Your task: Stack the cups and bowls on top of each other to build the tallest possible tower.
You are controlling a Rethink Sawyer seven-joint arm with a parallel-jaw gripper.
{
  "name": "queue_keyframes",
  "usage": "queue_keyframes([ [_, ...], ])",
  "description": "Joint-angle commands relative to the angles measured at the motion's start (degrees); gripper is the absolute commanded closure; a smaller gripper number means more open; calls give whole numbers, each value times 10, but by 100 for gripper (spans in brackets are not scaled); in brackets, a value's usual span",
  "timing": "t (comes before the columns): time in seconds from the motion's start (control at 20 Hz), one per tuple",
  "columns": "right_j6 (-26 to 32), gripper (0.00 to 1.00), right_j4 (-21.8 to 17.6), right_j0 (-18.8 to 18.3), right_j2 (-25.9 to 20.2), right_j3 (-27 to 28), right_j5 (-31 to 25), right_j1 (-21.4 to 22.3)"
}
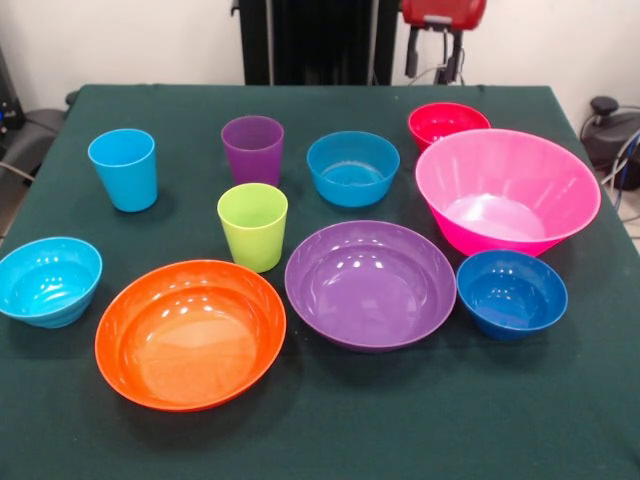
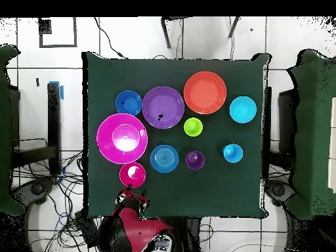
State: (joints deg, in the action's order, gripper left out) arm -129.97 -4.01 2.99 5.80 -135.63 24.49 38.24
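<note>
Green-clothed table [image 1: 300,420] is carrying cups [image 1: 252,226] and bowls [image 1: 370,283] standing apart, unstacked; gripper [image 1: 432,58] is hanging over it near the edge, fully open.

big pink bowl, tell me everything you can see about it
The big pink bowl is glossy plastic, deep with steep flared walls and a small flat base, the largest piece on the table. It stands upright and empty. The red bowl sits just behind it and the dark blue bowl just in front; whether either touches it is unclear.
</note>
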Motion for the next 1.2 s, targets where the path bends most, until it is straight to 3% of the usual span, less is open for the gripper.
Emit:
queue_keyframes([
  [0.05, -89, 0, 30, -15, -51, -10, -112, 76],
  [0.35, -97, 0, 8, -38, -66, 14, -81, 40],
  [1.2, -95, 0, 47, -2, -49, 63, -43, -6],
])
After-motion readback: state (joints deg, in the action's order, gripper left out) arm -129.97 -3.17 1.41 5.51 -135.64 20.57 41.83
